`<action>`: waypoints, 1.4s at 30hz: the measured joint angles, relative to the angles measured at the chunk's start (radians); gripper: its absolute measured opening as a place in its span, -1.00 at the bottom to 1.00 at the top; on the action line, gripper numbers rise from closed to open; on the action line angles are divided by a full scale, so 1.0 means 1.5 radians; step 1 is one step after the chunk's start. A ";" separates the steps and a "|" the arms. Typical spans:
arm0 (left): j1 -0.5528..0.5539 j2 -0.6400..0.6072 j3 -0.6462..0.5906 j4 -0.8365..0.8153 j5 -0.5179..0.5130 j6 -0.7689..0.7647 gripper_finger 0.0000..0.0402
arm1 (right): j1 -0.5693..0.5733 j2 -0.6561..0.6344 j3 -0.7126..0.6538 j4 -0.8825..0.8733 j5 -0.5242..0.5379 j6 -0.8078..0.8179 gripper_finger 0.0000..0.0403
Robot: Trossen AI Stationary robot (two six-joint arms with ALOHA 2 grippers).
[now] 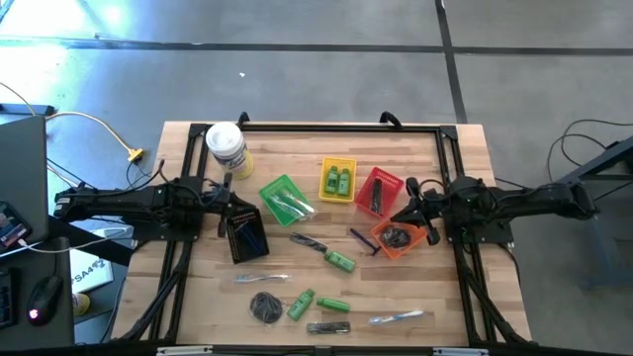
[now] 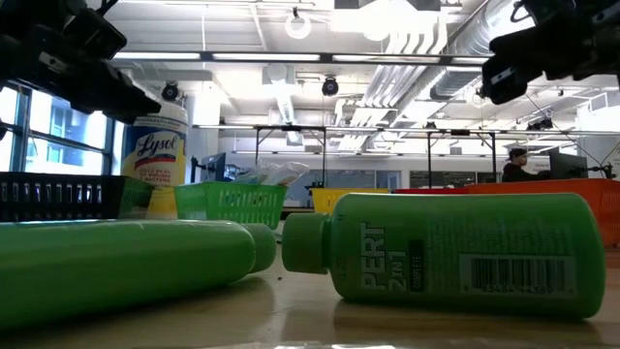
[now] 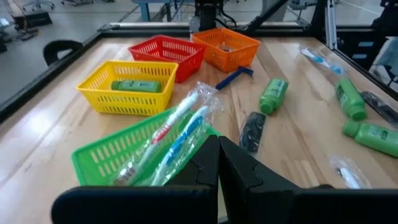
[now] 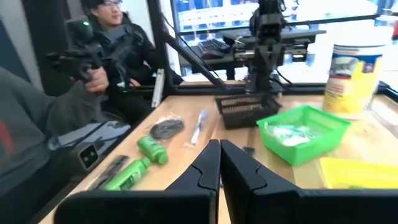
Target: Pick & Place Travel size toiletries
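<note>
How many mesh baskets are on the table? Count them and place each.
5, in a rough row left to right in the high view: black basket, green basket, yellow basket, red basket, orange basket. None looks hidden.

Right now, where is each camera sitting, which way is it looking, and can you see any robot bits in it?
High view: above the table, looking straight down; both arms show, left gripper and right gripper.
Low view: at tabletop height, looking across past a green bottle; dark arm parts hang at the top corners.
Left wrist view: on the left arm, facing the baskets; its shut gripper shows.
Right wrist view: on the right arm, facing the left arm and a person; its shut gripper shows.
Both wrist views share the green basket.
</note>
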 joint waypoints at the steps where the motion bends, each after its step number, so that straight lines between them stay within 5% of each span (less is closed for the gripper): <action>1: 0.000 0.000 0.000 -0.005 0.003 -0.002 -1.00 | 0.010 -0.007 0.000 -0.012 0.019 0.000 -0.98; 7: 0.000 0.000 0.000 -0.018 0.005 -0.005 -1.00 | 0.067 -0.015 -0.024 0.023 0.087 -0.008 -0.98; 23: 0.000 0.000 0.000 -0.012 0.003 -0.006 -1.00 | 0.111 -0.016 -0.031 0.039 0.037 -0.007 -0.98; 34: 0.000 0.000 0.000 -0.011 0.003 -0.029 -1.00 | 0.167 0.004 -0.031 0.059 0.155 0.008 -0.99; 42: 0.000 0.000 0.000 -0.011 0.002 -0.034 -1.00 | 0.201 -0.075 -0.032 0.011 0.111 -0.020 -0.99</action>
